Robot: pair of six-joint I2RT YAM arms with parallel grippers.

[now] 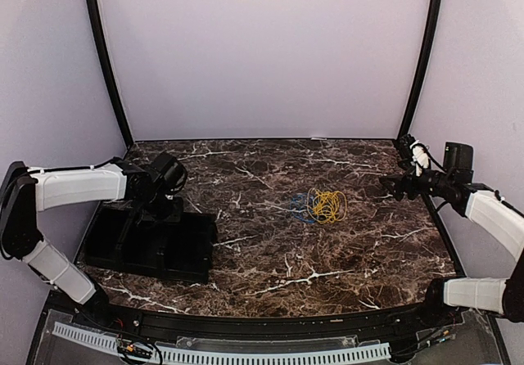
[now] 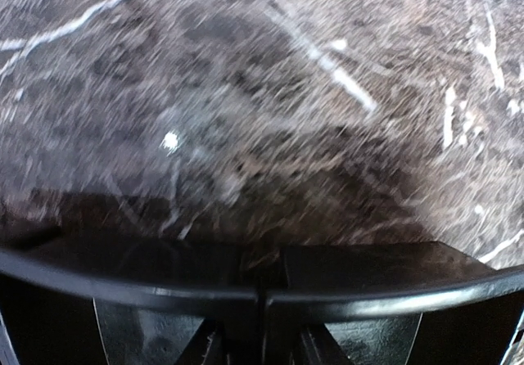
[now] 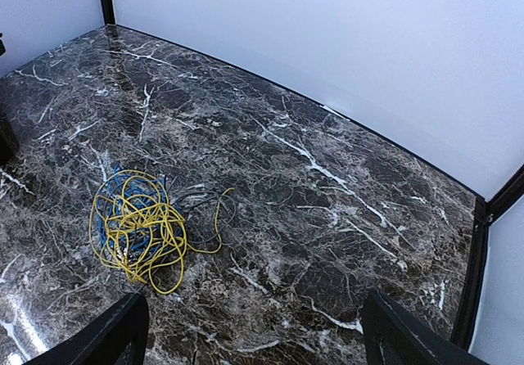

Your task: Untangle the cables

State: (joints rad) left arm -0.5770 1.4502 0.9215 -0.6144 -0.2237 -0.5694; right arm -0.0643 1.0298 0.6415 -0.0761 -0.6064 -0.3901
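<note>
The cables lie in one tangled heap in the middle of the marble table. The yellow cable (image 3: 139, 234) (image 1: 328, 206) is the largest and lies on top. The blue cable (image 3: 105, 205) (image 1: 300, 210) shows under its left side, and thin loops of the black cable (image 3: 211, 205) spread to its right. My right gripper (image 3: 262, 344) (image 1: 393, 187) hovers open to the right of the heap, apart from it, with nothing between its fingers (image 3: 123, 332). My left gripper (image 1: 164, 195) grips a black tray, far left of the heap. The left wrist view is blurred and its jaws cannot be made out.
The black compartment tray (image 1: 176, 254) sits at the table's left front; its rim (image 2: 393, 293) crosses the bottom of the left wrist view. White walls and black corner posts (image 1: 105, 62) close in the table on three sides.
</note>
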